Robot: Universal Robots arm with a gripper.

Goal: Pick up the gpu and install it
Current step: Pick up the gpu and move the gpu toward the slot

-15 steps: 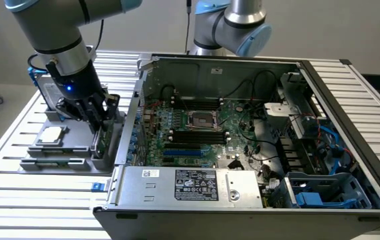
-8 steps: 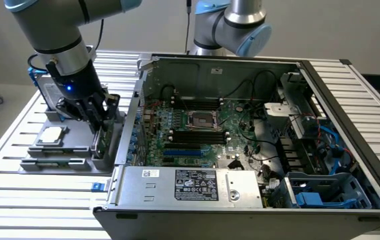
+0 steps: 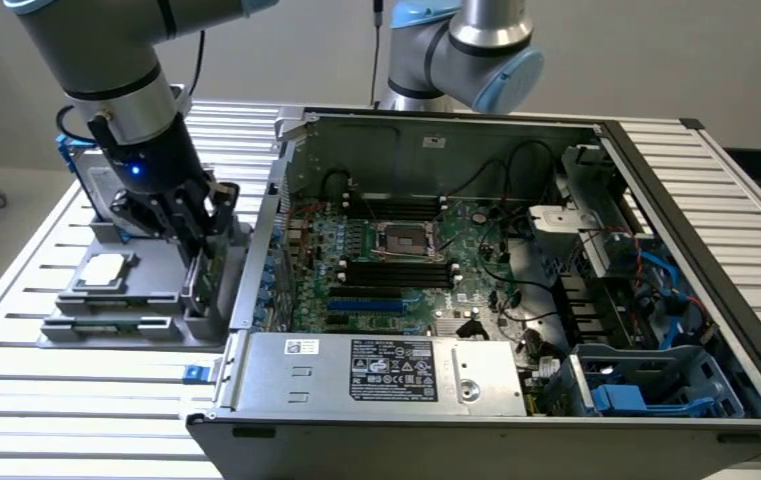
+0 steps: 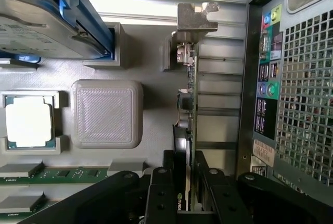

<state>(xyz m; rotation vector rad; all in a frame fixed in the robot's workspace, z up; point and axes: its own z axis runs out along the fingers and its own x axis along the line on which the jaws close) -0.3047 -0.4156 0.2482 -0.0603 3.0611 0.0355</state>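
**Inspector A:** Status of the install?

**Inspector B:** Not done. Found no card seated inside the computer case [image 3: 420, 130]. Judged early: pick-up in hand, with the carry and the seating left to do.

**A:** Whereabouts of the gpu [image 4: 190, 78]?

**B:** Outside the computer case, just beside its rear port panel. Seen standing on edge in a slot of the holder tray [image 4: 151, 78], with its silver bracket at one end. Cannot tell whether raised off the slot floor at all.

**A:** State of the gripper [image 4: 183, 156]?

**B:** Set narrow and closed on the gpu, with one finger against each face, as far as the wrist view allows. Judged a firm hold, not a hover.

**A:** Containers, largest first?

**B:** Logged the computer case lying open on the slatted table [image 3: 73, 400]. Inside it:
- the power supply [image 3: 380, 370], along the case's near wall
- the motherboard [image 3: 394, 250], on the case floor, with its blue expansion slots [image 3: 367, 300] bare
- a blue drive cage [image 3: 647, 385], in a case corner

Then the holder tray, set against the case's rear panel. In it:
- the hard drive [image 4: 36, 26], in a blue frame, far from the case
- the gpu, nearest the case of all the tray's contents
- the memory sticks [image 4: 57, 173], laid flat, farther from the case than the gpu
- the processor [image 4: 28, 121], in a square pocket, far from the case
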